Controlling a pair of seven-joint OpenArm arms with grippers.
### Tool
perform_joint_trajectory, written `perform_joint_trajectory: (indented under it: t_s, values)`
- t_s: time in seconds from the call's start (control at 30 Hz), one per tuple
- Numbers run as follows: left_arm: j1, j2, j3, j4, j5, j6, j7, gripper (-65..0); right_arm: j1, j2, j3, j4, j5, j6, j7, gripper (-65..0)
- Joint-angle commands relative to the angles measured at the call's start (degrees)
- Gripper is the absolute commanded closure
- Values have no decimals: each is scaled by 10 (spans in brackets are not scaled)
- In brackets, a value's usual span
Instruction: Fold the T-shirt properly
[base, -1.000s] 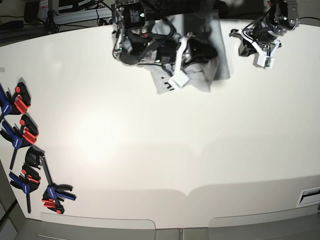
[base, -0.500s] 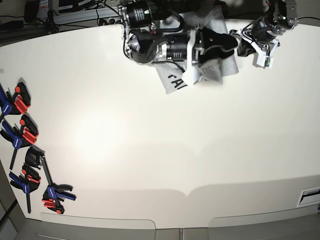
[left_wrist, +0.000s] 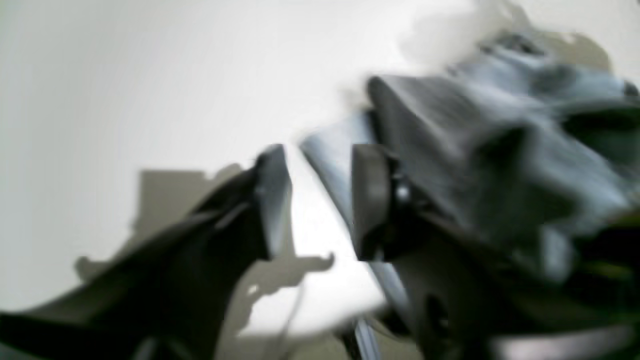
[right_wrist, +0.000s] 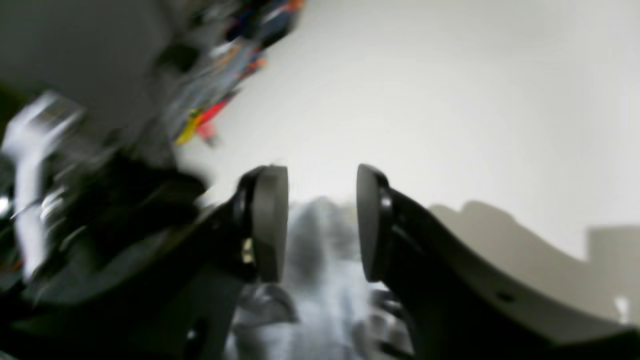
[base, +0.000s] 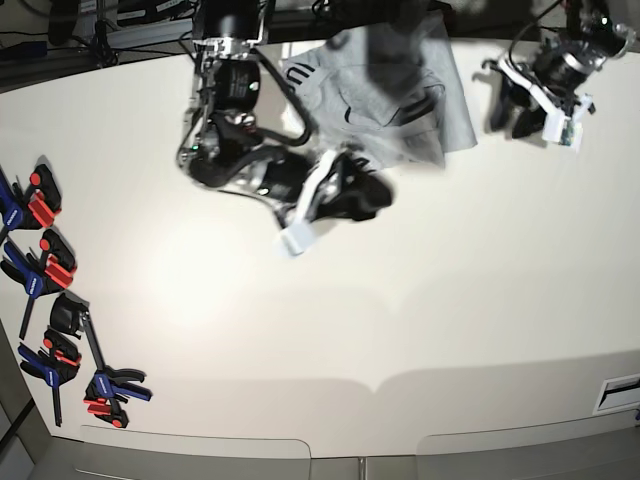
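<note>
Near us above the worktop (base: 330, 330), our right gripper (base: 368, 193) has its fingers apart, empty. Farther back the T-shirt (base: 400, 90) lies bunched; the left gripper (base: 512, 110), fingers apart, waits beside it. We should grasp opposite edges and spread first.

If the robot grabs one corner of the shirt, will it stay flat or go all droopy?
Probably droopy: the T-shirt already lies bunched and creased, so it looks soft. It likely drags along the table rather than sliding neatly, and seems light.

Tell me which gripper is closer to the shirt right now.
The right gripper, on the base view's left: it sits at the shirt's lower edge, while the left gripper stands off beside it.
</note>
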Motion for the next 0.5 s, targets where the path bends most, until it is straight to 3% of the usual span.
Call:
perform_joint_trajectory:
  t_s: [0.0, 0.13, 0.2, 0.3, 0.47]
  values:
    - [8, -4, 6, 17, -25, -18, -5, -237, 10, 5, 7, 11, -8, -5, 21, -212]
    - [17, -4, 62, 20, -33, -33, 13, -246, 10, 45, 14, 11, -65, -23, 34, -212]
    - [15, -5, 100, 20, -13, -40, 13, -296, 10, 56, 14, 11, -73, -28, 34, -212]
    - [6, -4, 157, 20, 47, -40, 7, -380, 10, 59, 14, 11, -72, -28, 34, -212]
    - [-10, -4, 225, 20, 107, -23, -3, -386, 10, 59, 9, 11, -68, -28, 36, -212]
